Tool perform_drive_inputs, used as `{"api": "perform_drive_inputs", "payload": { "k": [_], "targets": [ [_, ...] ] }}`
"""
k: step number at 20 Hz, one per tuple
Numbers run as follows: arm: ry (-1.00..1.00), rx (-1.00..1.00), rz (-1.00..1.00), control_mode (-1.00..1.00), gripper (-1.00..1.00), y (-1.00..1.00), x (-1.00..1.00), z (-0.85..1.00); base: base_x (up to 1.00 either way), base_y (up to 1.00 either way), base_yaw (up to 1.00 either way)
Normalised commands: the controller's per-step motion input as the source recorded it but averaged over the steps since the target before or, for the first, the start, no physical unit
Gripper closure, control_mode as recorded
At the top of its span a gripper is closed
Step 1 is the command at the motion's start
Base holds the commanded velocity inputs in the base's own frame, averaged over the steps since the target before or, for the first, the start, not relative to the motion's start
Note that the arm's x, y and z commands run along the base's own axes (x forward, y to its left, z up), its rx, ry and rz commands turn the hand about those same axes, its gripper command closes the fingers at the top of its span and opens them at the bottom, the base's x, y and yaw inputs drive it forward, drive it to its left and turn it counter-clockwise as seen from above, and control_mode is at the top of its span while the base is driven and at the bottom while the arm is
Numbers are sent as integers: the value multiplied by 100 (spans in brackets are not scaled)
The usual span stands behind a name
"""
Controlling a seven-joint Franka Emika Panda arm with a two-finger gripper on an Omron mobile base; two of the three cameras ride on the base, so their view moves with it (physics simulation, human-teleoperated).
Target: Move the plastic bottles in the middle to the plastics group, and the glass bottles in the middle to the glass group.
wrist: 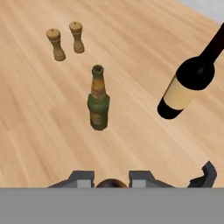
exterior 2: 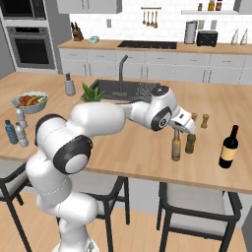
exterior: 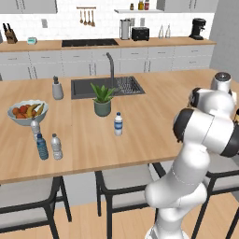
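Note:
My gripper [exterior 2: 178,129] is shut on the neck of the slim dark brown glass bottle [exterior 2: 176,146], which hangs upright beside the olive-green bottle [exterior 2: 190,142] of the glass group. Whether its base touches the counter I cannot tell. In the hand view the brown bottle's top [wrist: 111,183] sits between my fingertips, with the olive-green bottle [wrist: 98,103] ahead and the fat dark bottle [wrist: 188,87] to the right. A clear water bottle [exterior: 118,124] with a blue-and-white label stands mid-counter. The plastics group, a blue-tinted bottle [exterior: 42,147] and a clear one [exterior: 56,147], stands far left.
Salt and pepper shakers [exterior 2: 199,119] stand behind the glass group. A potted plant [exterior: 102,99], the sink [exterior: 106,87], a grey dispenser [exterior: 57,88] and a fruit bowl [exterior: 28,112] lie further left. Another clear bottle [exterior: 35,129] stands by the bowl. Stools line the counter's near edge.

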Motion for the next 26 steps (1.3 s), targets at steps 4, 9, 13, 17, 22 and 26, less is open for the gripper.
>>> {"api": "perform_drive_inputs", "payload": {
  "k": [4,9,13,17,22,26],
  "targets": [
    [0,0,-3,-100,100,-44,0,0,0,0,0],
    [0,2,0,-100,100,-42,0,0,0,0,0],
    [0,0,0,-100,100,-26,0,-2,0,0,0],
    [0,0,0,-100,100,-2,0,-19,0,0,0],
    [0,0,0,-100,100,0,0,-24,0,0,0],
    [0,0,0,-100,100,0,1,-13,0,0,0]
  ]
}}
